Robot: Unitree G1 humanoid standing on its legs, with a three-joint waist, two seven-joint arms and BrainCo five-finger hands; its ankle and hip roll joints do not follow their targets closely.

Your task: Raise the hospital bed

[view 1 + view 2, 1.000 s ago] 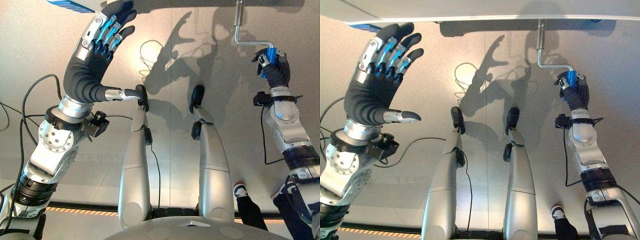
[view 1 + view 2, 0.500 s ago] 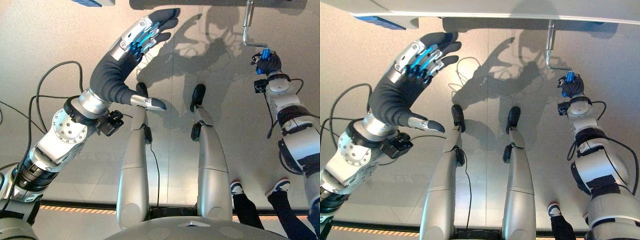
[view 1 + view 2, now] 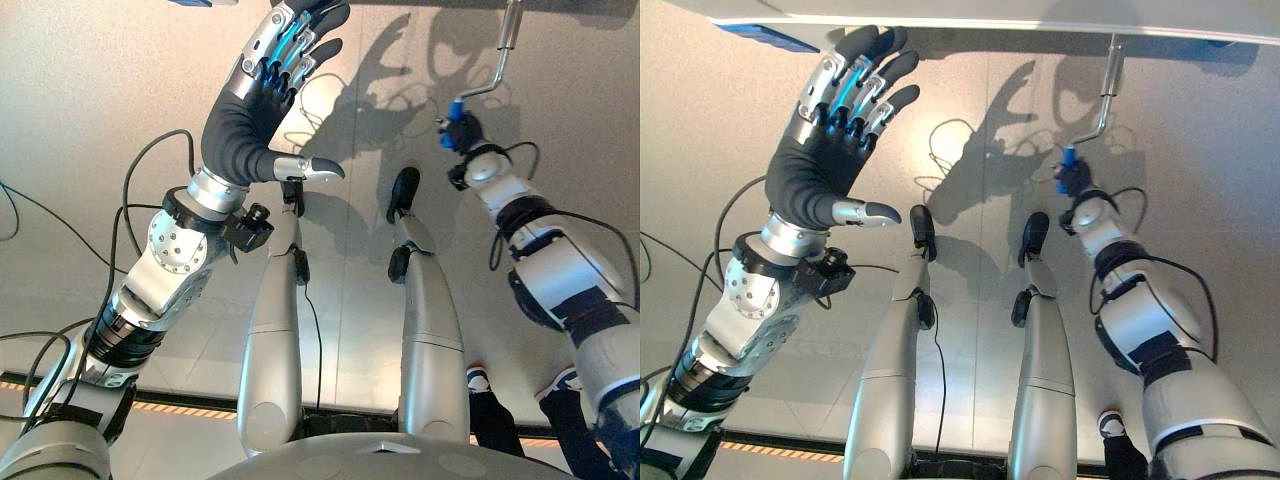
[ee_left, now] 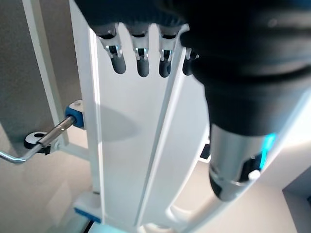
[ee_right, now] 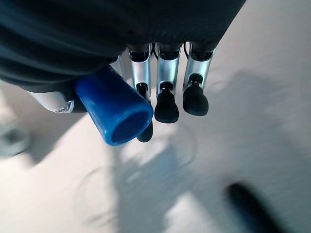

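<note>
Right hand (image 3: 1076, 184) is wrapped around the blue handle (image 5: 114, 106) of the metal crank (image 3: 1102, 108), which sticks out from the white bed frame (image 3: 970, 12) in front. Left hand (image 3: 835, 130) is raised with fingers spread wide, holding nothing, just below the bed's edge.
</note>
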